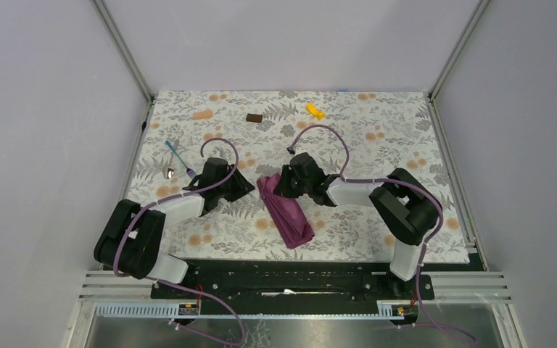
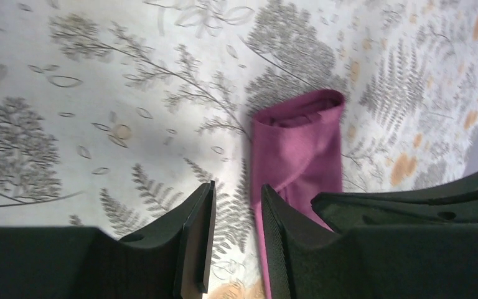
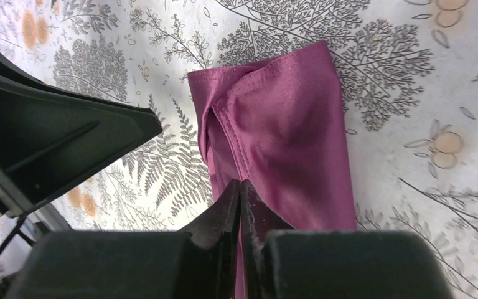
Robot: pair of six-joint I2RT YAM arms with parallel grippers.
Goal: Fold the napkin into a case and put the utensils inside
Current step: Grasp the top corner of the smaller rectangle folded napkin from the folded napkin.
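Left arm (image 1: 181, 206): elbow folded low near the table's near-left corner, forearm reaching forward and inward toward the centre.
Utensils (image 1: 176, 159): two small pieces lay on the covering at the left, beyond the left forearm and well apart from the napkin; one showed a bluish end, the other a silver bowl. No gripper touched them.
Left gripper (image 1: 243, 187) (image 2: 238, 187): held low over the covering, fingers spread by a narrow gap, bare fern print visible between them and nothing in the gap. The napkin's long edge lay just beside one finger.
Brown block (image 1: 254, 117): lay near the far edge, apart from both arms.
Right gripper (image 1: 279, 190) (image 3: 239, 185): pointed leftward, facing the left gripper; fingers pressed together on the napkin's hemmed edge at its far end.
Napkin (image 1: 288, 214) (image 2: 299, 143) (image 3: 286, 137): plum cloth folded into a long narrow strip, flat at mid-table, running from between the grippers toward the near edge.
Yellow piece (image 1: 315, 110): lay near the far edge, right of the block.
Right arm (image 1: 377, 194): elbow bent high at the right, forearm stretched leftward and low.
Table covering (image 1: 377, 145): grey fern print with orange spots.
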